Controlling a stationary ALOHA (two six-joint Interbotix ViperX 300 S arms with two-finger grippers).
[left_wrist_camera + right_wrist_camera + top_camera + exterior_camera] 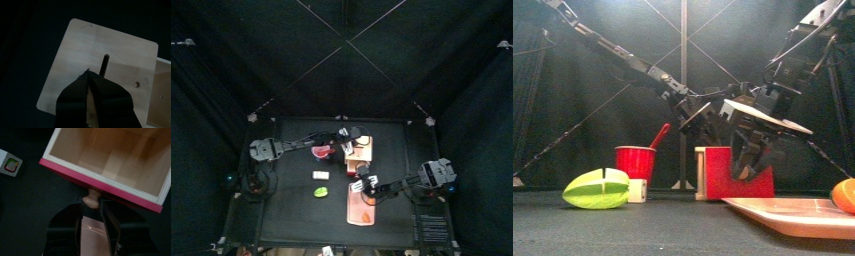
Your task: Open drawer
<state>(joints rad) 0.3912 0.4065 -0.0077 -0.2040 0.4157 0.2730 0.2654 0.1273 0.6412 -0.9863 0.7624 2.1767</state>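
Right tool (93, 210) grips the drawer (110, 165) by its knob (91, 201) at frame centre, drawer pulled out. Left tool (91, 80), closed, presses the cabinet top (100, 55).

No legible text anywhere; small card (10, 164) bears possibly fruit picture only.

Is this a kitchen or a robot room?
It looks like a robot test pen, not a kitchen: black curtains all around, a small black table, and toy-like props such as a little drawer box and a red cup.
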